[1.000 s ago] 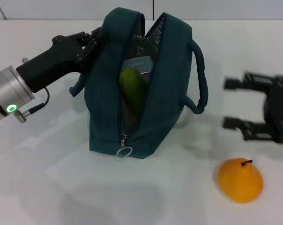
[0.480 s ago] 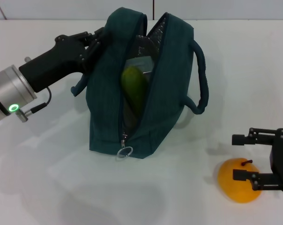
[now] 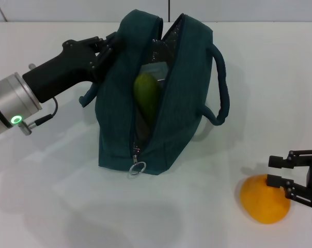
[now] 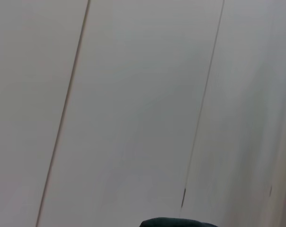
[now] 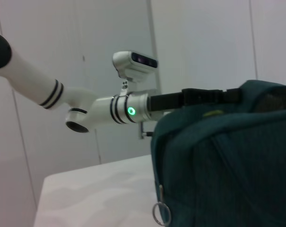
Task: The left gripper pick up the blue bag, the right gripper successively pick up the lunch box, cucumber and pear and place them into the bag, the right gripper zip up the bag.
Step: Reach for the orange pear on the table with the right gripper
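Observation:
The blue bag (image 3: 120, 124) stands upright mid-table with its zip open; its side also fills the right wrist view (image 5: 228, 161). The green cucumber (image 3: 146, 95) leans inside it against the lunch box (image 3: 157, 64), of which only the top shows. My left gripper (image 3: 105, 47) is shut on the bag's upper left rim and holds it open. The orange-yellow pear (image 3: 263, 200) lies on the table at the front right. My right gripper (image 3: 270, 171) is open, low over the pear's upper right side, with one finger at the pear's top and the other just behind it.
The zip pull ring (image 3: 137, 168) hangs at the bag's near end and shows in the right wrist view (image 5: 160, 213) too. A carry handle (image 3: 221, 90) loops out on the bag's right. The white table (image 3: 52, 196) carries everything. The left arm (image 5: 110, 109) appears to the left of the bag.
My right gripper has dropped from beside the bag's handle down to the pear and now covers its stem. The bag, cucumber and left arm have barely moved.

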Tool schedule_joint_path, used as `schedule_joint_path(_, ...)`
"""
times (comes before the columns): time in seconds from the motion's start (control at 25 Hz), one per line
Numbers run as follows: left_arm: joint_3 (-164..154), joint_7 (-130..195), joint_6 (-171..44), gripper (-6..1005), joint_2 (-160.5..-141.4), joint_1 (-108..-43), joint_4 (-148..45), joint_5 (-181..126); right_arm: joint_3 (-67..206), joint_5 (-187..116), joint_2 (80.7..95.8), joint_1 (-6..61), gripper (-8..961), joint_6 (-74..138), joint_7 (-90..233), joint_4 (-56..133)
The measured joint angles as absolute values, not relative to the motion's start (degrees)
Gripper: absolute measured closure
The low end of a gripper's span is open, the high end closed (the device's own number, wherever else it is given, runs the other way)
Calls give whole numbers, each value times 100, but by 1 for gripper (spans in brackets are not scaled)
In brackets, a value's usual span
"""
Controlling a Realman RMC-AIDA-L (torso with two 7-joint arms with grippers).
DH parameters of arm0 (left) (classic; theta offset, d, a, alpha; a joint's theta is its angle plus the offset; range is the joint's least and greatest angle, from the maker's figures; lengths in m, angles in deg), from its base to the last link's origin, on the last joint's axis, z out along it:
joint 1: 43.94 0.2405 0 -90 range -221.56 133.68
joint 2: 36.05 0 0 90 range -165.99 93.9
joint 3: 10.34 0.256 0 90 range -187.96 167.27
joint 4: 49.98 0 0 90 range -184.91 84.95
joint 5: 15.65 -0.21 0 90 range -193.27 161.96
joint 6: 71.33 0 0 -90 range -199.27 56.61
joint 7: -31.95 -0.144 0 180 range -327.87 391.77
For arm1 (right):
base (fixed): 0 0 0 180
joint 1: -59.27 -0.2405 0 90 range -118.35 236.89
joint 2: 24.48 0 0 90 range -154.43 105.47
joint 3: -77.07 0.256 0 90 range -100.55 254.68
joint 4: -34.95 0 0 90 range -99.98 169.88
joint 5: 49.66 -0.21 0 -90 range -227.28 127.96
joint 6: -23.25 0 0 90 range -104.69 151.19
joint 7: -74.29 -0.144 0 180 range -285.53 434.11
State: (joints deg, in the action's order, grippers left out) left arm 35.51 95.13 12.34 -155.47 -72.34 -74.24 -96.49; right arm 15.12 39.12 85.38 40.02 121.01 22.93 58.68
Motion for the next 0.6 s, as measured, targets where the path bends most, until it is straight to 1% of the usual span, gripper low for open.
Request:
schedule_joint_path(0.12, 3554, 9514, 1233, 930, -15542, -7245, -7424, -9689, 1496, 3951, 8576, 4008, 633, 11991, 2356, 5823)
schedule_joint_path(0.56, 3554, 9511, 1233, 931, -15540, -7251, -7424, -9705, 1522, 4131, 8619, 4041, 623, 11982, 2627, 5806)
schedule_joint_path(0.6, 3554, 9510, 1232, 931, -15540, -7251, -7424, -9705, 1526, 4120, 8621, 4049, 633, 11999, 2657, 5805)
